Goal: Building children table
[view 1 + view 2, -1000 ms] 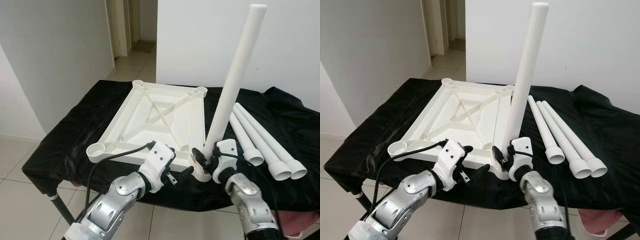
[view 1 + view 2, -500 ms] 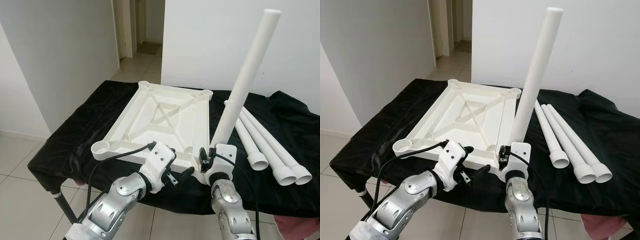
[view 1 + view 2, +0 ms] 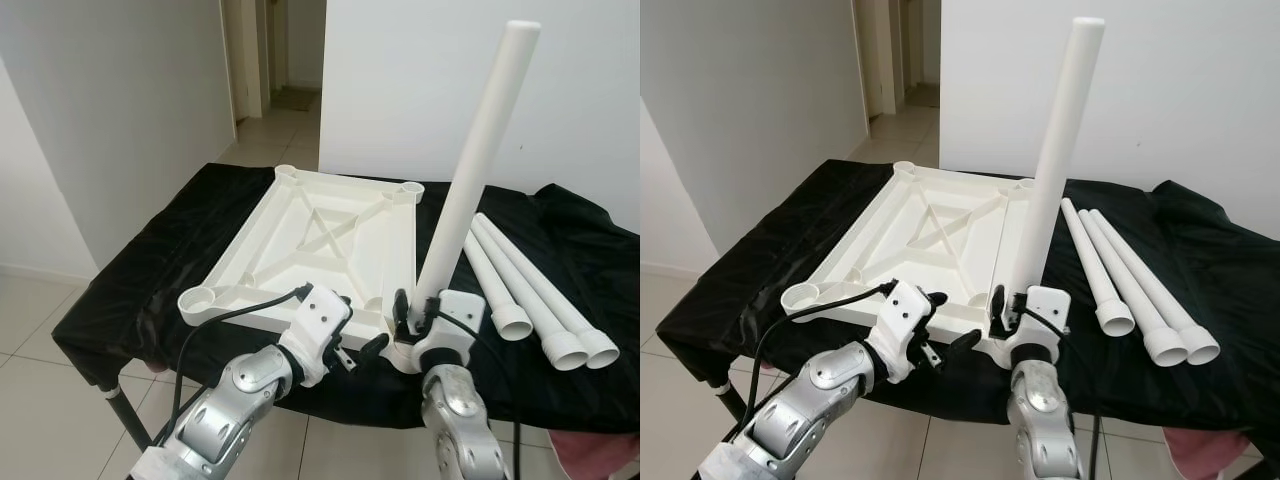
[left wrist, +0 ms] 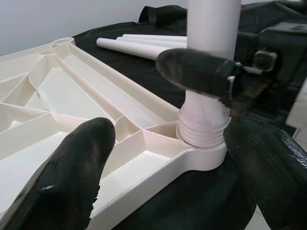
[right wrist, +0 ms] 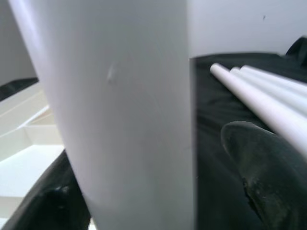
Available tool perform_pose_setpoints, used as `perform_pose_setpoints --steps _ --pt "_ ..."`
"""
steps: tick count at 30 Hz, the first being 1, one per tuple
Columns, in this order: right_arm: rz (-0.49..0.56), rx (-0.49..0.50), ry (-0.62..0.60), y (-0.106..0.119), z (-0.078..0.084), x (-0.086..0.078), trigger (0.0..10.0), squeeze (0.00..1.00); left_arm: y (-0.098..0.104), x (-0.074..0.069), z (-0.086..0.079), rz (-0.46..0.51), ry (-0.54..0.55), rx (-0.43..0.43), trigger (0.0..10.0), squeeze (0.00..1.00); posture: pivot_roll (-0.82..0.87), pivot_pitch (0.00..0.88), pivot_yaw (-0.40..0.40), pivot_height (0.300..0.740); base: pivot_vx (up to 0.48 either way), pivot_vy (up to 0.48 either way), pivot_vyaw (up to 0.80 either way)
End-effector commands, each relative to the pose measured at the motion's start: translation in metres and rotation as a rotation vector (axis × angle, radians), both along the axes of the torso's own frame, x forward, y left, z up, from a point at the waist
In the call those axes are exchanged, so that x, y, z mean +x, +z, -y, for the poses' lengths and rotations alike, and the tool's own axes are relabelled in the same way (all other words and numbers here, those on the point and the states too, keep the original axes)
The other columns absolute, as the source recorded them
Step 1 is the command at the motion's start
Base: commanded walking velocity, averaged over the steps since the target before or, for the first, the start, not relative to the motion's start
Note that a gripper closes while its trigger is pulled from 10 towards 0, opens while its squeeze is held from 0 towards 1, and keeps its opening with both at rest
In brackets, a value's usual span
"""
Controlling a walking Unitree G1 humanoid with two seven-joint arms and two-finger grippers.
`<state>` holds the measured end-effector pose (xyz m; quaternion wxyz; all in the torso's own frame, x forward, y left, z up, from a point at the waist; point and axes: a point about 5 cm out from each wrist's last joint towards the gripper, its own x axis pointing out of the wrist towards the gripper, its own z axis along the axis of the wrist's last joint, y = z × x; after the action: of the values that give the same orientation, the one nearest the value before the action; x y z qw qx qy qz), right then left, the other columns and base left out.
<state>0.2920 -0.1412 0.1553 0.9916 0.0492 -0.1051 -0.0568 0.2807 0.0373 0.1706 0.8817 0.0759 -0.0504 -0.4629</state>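
A white tabletop lies upside down on a table draped in black cloth. One white table leg stands in the near right corner socket, leaning slightly right; its threaded end sits in the socket. My right gripper is open around the leg just above the socket, and one finger wraps across the leg. My left gripper hovers open at the tabletop's front edge, just left of that socket, with its fingers spread and holding nothing.
Three loose white legs lie side by side on the cloth to the right of the tabletop. White walls stand behind, with a tiled hallway at the back left. Something pink lies on the floor at the near right.
My right wrist has turned a little at the right of the leg's base, with the open gripper still around the leg. The leg still leans about the same. The left gripper has barely moved.
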Motion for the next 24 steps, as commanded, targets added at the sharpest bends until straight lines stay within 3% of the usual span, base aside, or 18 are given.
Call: perform_pose_setpoints --steps 1,2,3,4,18,21,24 --pt "-0.014 0.016 0.025 -0.007 -0.004 -0.005 10.0 1.0 -0.005 -0.002 -0.001 -0.007 -0.069 0.03 10.0 0.0 -0.05 0.0 -0.012 0.74 0.0 0.0 0.0" --pt "-0.035 -0.011 0.053 -0.011 -0.002 -0.006 10.0 0.44 -0.005 -0.002 -0.002 -0.008 -0.065 0.03 10.0 0.0 -0.04 0.0 -0.012 0.74 0.0 0.0 0.0" --pt "-0.035 -0.011 0.053 -0.011 -0.002 -0.006 10.0 0.44 -0.005 -0.002 -0.002 -0.008 -0.065 0.03 10.0 0.0 -0.04 0.0 -0.012 0.74 0.0 0.0 0.0" --pt "-0.042 -0.022 0.091 -0.012 0.0 -0.006 10.0 0.0 -0.004 -0.002 -0.002 -0.009 -0.063 0.028 10.0 0.0 -0.04 0.0 -0.01 0.74 0.0 0.0 0.0" --pt "-0.009 -0.053 0.321 0.002 0.007 0.008 10.0 0.0 -0.004 -0.004 -0.001 -0.01 -0.063 0.025 10.0 0.0 -0.04 0.0 -0.007 0.74 0.0 0.0 0.0" --pt "-0.035 -0.188 0.5 0.001 0.003 0.015 10.0 0.0 -0.004 -0.005 0.001 -0.011 -0.074 0.027 10.0 0.0 -0.04 0.0 0.0 0.74 0.0 0.0 0.0" --pt "-0.06 -0.25 0.551 -0.001 0.007 0.019 10.0 0.0 -0.004 -0.006 0.002 -0.012 -0.082 0.027 10.0 0.0 -0.04 0.0 0.0 0.74 0.0 0.0 0.0"
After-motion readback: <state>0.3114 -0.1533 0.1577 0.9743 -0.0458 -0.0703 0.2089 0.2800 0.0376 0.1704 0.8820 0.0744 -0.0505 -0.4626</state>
